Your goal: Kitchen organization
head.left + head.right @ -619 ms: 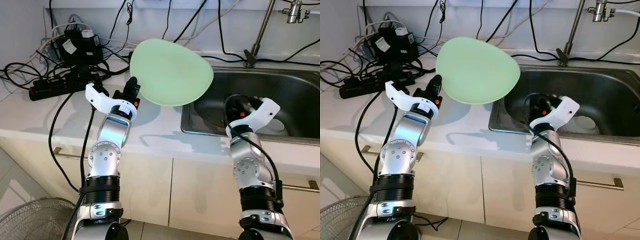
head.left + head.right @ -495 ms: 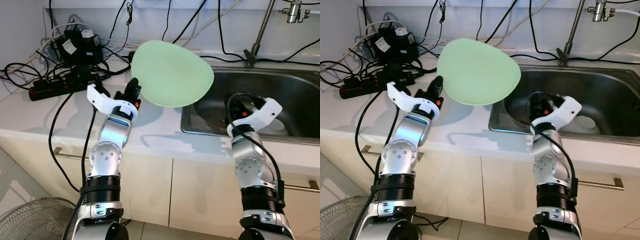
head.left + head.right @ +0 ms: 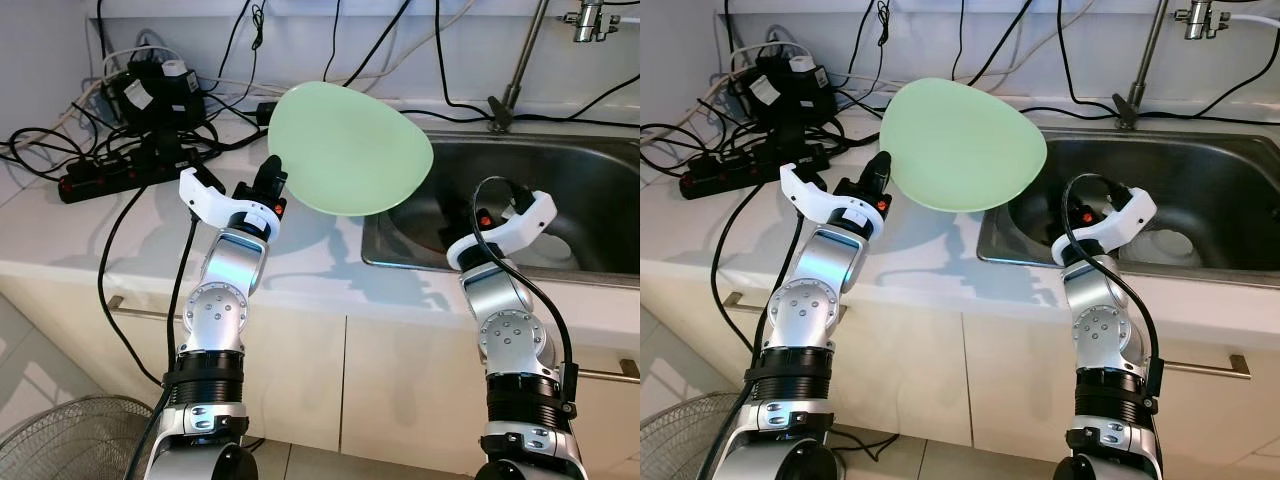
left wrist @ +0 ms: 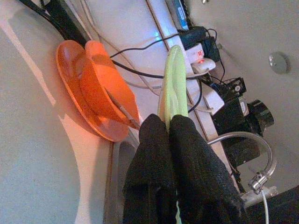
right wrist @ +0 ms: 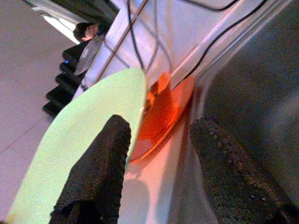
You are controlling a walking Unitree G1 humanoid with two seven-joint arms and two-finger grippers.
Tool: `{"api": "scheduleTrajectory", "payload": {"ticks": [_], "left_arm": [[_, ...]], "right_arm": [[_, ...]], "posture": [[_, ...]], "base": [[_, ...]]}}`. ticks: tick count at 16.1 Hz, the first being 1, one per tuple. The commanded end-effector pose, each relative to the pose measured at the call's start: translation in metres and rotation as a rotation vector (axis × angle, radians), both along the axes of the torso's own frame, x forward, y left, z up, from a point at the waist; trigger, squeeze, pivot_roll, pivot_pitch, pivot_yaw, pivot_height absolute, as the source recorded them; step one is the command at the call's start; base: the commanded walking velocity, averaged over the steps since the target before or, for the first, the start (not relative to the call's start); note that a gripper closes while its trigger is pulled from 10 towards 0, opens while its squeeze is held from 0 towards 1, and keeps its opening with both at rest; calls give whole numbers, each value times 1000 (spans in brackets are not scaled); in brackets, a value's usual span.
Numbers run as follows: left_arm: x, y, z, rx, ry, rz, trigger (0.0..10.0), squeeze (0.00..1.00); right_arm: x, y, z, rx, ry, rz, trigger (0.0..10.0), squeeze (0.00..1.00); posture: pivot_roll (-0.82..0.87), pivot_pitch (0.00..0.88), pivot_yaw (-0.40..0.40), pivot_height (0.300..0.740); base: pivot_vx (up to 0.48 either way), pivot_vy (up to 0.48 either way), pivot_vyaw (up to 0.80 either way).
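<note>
Green plate (image 3: 350, 148) pinched by its rim in left gripper (image 4: 169, 133), held tilted above counter (image 3: 80, 225) beside sink (image 3: 590, 180), likely for stacking on orange plates (image 4: 96, 93); right gripper (image 5: 159, 163) spread wide, empty, over sink.

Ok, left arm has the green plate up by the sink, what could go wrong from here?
The left gripper pinches only the rim of the green plate, held out over the counter edge and sink, so it could slip or swing. Orange dishes and cables sit close behind it. The right gripper is open near the plate.
</note>
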State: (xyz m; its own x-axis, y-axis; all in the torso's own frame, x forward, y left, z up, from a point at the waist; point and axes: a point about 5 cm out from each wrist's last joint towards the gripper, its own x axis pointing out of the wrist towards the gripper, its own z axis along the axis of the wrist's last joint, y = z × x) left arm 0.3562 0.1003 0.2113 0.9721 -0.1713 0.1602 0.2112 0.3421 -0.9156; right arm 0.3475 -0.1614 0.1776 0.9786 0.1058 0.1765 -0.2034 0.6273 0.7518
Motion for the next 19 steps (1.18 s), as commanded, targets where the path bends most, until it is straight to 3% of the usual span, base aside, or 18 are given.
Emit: {"api": "scheduleTrajectory", "payload": {"ticks": [1,6,19], "left_arm": [[-3,-43,31,-112,-95,-110,10000,0],[-4,-45,31,-109,-92,-122,10000,0],[-7,-49,31,-117,-110,-153,10000,0]], "right_arm": [[-3,4,7,36,-35,47,10000,0],[-6,8,10,87,-51,104,10000,0],[-6,15,0,69,-5,118,10000,0]], "posture": [[-1,0,103,740],[-2,0,104,740],[6,0,100,740]], "base": [[0,0,0],[0,0,0],[0,0,0]]}}
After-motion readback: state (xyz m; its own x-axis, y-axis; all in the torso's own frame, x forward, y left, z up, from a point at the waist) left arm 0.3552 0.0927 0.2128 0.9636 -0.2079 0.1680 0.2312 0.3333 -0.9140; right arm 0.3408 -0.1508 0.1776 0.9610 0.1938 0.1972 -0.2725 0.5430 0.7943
